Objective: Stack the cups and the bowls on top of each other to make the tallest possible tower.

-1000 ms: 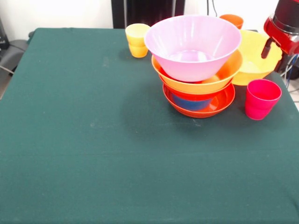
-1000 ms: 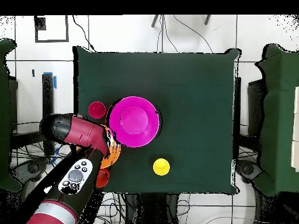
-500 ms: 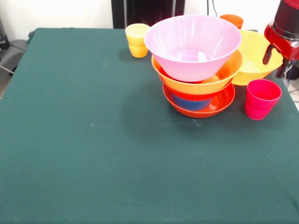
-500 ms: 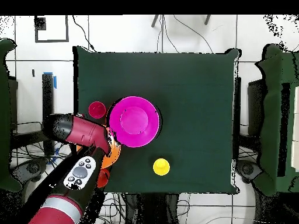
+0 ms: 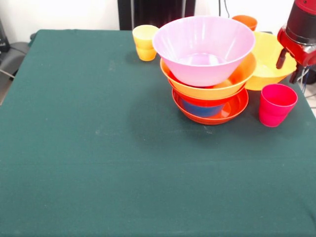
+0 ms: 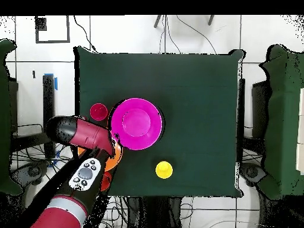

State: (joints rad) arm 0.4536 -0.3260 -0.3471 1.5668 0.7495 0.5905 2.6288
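a dark green cloth [image 5: 98,148] covers the table; white tiled floor [image 6: 178,35] surrounds it.

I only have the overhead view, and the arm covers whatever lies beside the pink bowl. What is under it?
Observer: A large yellow bowl. It stands on the table beside the tower, not on it, and the gripper is at its rim.
Operator: From above the pink bowl hides the rest. What is below it?
Observer: The pink bowl sits in a large orange bowl. Under that come a red-orange bowl, a blue bowl, and a shallow red-orange bowl lowest.
Operator: And the reddish spot at the table edge by the arm?
Observer: An orange cup, upright behind the yellow bowl.
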